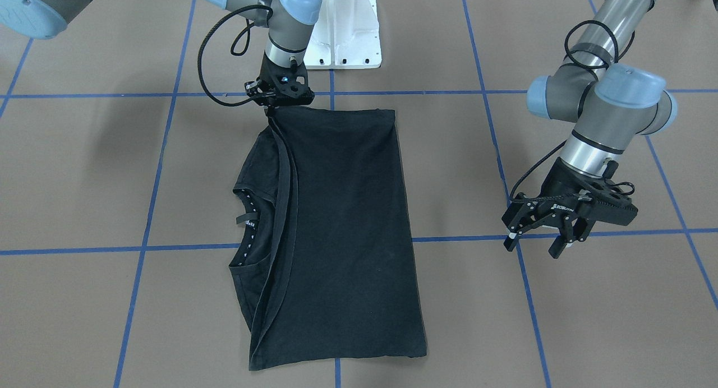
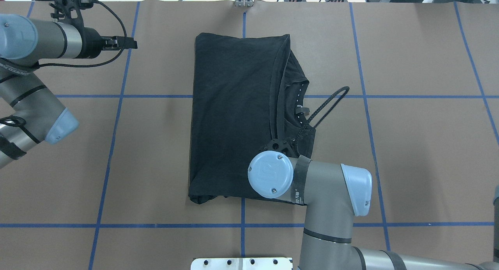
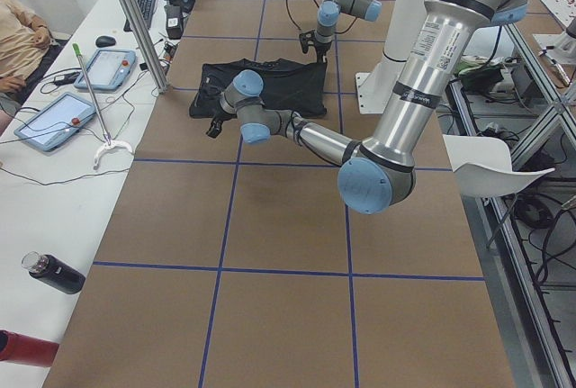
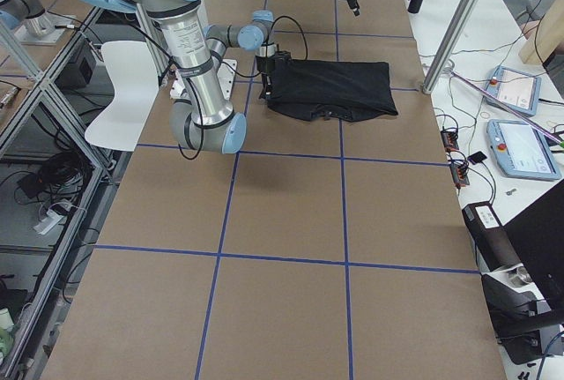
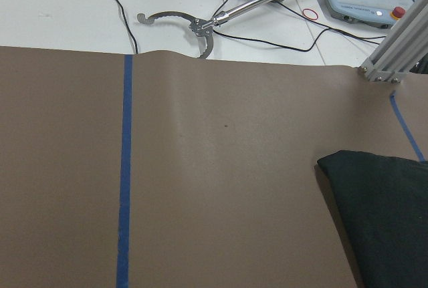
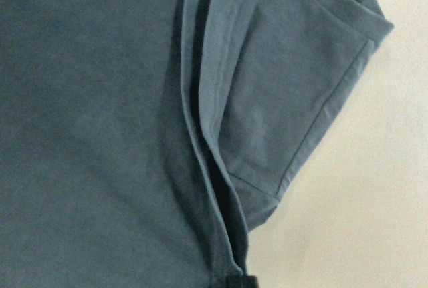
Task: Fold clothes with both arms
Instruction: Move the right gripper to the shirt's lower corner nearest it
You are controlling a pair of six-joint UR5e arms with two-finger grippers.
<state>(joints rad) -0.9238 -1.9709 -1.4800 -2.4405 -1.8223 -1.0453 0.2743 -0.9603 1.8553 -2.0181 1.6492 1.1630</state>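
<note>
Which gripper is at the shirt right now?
The right black two-finger gripper, at a corner of the folded black T-shirt. The left gripper hangs over the brown table, jaws apart.

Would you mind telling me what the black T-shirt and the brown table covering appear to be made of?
The folded black T-shirt looks like soft matte knit fabric, probably cotton: it lies in limp folds with stitched hems. The brown table covering looks like matte paper sheet, since its edge ripples in the left wrist view.

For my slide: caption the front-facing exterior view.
Right tool at a corner of the folded black T-shirt; left tool hangs open, apart.
</note>
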